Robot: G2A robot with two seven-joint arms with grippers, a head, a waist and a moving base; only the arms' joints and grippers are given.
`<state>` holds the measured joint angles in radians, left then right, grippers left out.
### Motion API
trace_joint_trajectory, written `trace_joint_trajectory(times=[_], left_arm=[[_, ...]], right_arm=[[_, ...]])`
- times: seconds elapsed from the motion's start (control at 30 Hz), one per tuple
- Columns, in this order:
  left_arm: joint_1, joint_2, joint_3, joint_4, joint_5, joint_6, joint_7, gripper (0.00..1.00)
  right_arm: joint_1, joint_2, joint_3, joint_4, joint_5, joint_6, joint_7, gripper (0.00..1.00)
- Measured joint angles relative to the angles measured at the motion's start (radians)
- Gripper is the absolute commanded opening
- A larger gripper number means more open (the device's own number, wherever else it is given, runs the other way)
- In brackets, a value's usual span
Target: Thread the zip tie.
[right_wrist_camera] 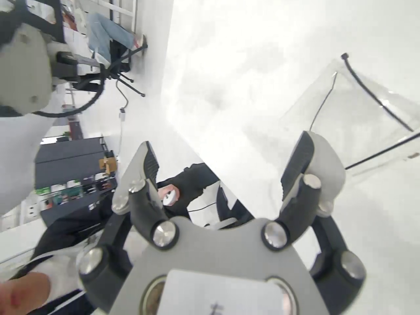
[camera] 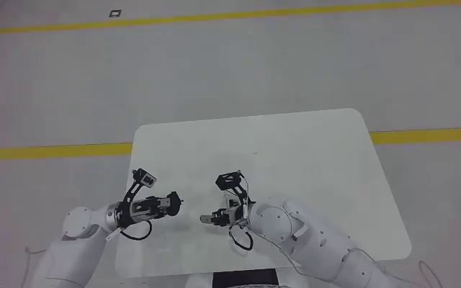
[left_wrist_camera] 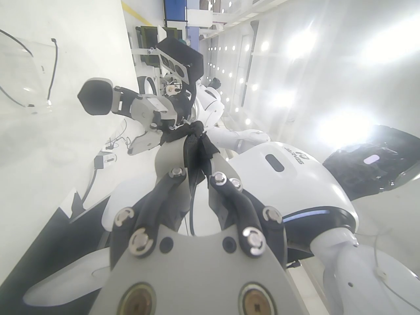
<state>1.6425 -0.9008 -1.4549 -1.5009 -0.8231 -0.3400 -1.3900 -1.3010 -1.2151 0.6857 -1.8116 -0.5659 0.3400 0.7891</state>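
Your white worktop carries everything here, and both arms sit low over its near edge, well apart from its far corners. In the top view the two grippers face each other across a small gap, not touching.

Your left gripper is on the left side of that gap. Its fingers are drawn together, and you can see a thin black strap between them. From its own wrist camera, the dark rounded pad of the other arm's gripper stands just ahead of it.

Your right gripper is released, with its two ribbed fingers spread wide and nothing between them. It hangs above bare worktop.

A clear plastic sheet lies flat on the worktop, beyond the right gripper's fingers, and neither gripper holds it. From the left wrist camera it lies off to one side of the right gripper's pad.

The zip tie is a thin black strap with a small square head, lying on that sheet, loose and unthreaded. A few more black strands lie on the same sheet beside it. One fine strand ends close to a right fingertip, but you cannot tell whether they touch.
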Motion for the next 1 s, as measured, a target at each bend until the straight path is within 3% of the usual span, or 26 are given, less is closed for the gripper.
trace_joint_trajectory(times=[0.4,0.7,1.0], left_arm=[[0.0,0.0,0.0,0.0,0.0,0.0,0.0,0.0],[0.0,0.0,0.0,0.0,0.0,0.0,0.0,0.0],[0.0,0.0,0.0,0.0,0.0,0.0,0.0,0.0]], right_arm=[[0.003,-0.005,-0.012,0.005,-0.048,-0.016,-0.014,1.0],[0.077,-0.022,-0.065,-0.013,-0.329,0.0,0.142,1.0],[0.101,-0.089,-0.115,0.027,-0.578,0.0,0.288,1.0]])
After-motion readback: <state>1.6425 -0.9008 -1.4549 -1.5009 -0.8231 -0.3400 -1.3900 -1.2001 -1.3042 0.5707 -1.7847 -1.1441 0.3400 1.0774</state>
